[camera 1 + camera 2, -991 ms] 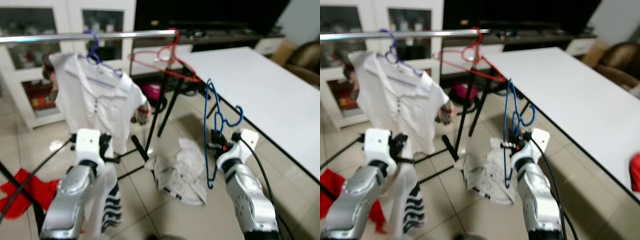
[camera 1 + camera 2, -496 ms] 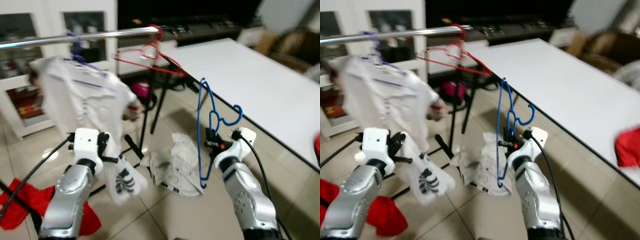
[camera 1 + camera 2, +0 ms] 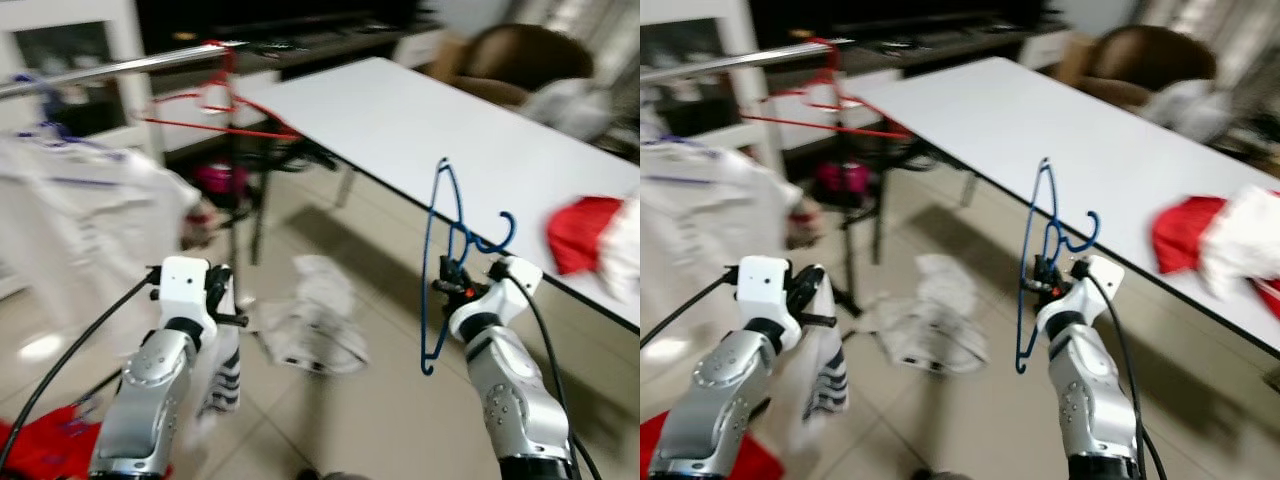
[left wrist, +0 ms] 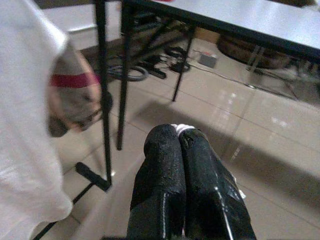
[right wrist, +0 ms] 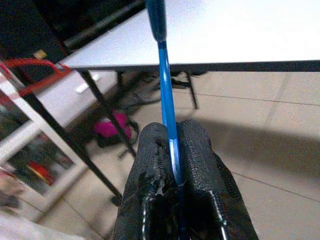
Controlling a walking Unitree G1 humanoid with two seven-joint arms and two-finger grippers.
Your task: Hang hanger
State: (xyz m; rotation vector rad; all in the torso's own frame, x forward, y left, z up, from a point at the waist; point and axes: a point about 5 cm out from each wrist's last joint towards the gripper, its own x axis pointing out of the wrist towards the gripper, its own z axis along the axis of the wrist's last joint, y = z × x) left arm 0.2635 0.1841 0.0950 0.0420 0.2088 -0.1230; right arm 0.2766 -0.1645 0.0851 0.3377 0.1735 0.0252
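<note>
Two tools up in front of the robot. Right tool (image 5: 172, 145) is clamped on the blue hanger (image 3: 440, 260), its wire pinched between the black fingers (image 5: 150, 165). That hanger stands on end above the wrist, hook out to the right, held in the air just beside the edge of the white desk (image 3: 440, 130) and well apart from the rail (image 3: 110, 68). Left tool (image 4: 177, 145) has its fingers pressed together, with a scrap of white cloth showing at the tips; a striped garment (image 3: 222, 375) dangles below that wrist. Beyond it, a white shirt (image 3: 80, 220) hangs on the rail, blurred, and further along the rail hangs a red hanger (image 3: 215, 110), bare. Down on the tiled floor (image 3: 370, 420), between the two arms, lies a crumpled pale garment (image 3: 310, 325). A red cloth (image 3: 40, 450) sits on the floor at the robot's far left. On the desk to the right rests a red and white bundle (image 3: 595, 235). Past the desk's far end, a brown chair (image 3: 520, 60).
</note>
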